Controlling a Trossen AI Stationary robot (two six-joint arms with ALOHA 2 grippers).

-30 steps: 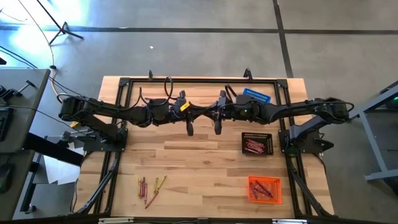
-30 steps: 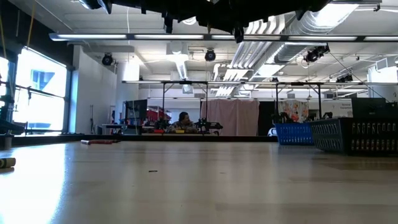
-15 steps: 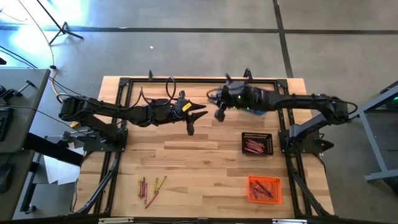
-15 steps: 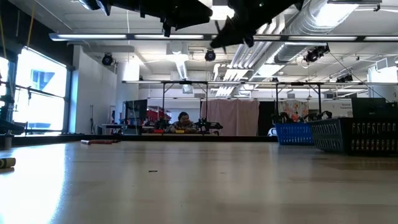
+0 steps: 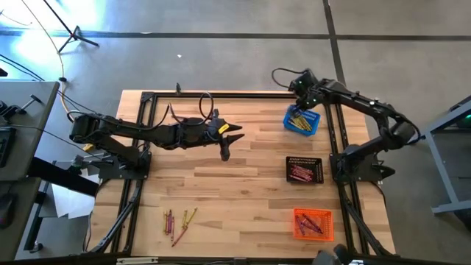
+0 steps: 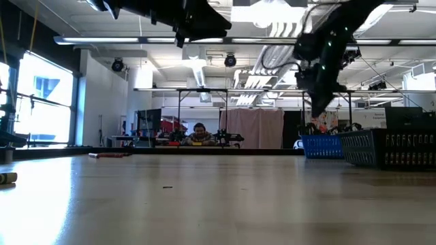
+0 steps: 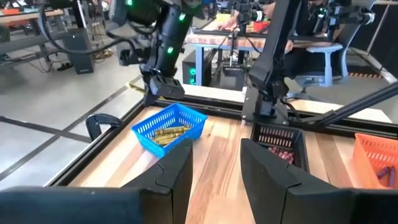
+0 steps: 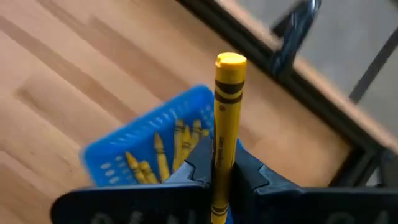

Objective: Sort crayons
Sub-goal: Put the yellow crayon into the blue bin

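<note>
the right arm reaches over the blue basket [image 5: 302, 120], its gripper [image 8: 217, 163] clenched on a yellow crayon [image 8: 224, 118] held roughly level, blunt end away from the fingers, above the basket. the left gripper [image 7: 214, 163] hangs released, well apart from the basket.

Three little baskets on a wooden worktop

The worktop [image 5: 235, 184] has a blue basket [image 5: 302, 120] near its far right corner, a black basket [image 5: 304, 169] in front of it, and an orange basket [image 5: 313, 224] at the near right. A grey floor [image 5: 221, 51] lies all around. Far off, a person [image 6: 199, 133] sits at a desk.
</note>
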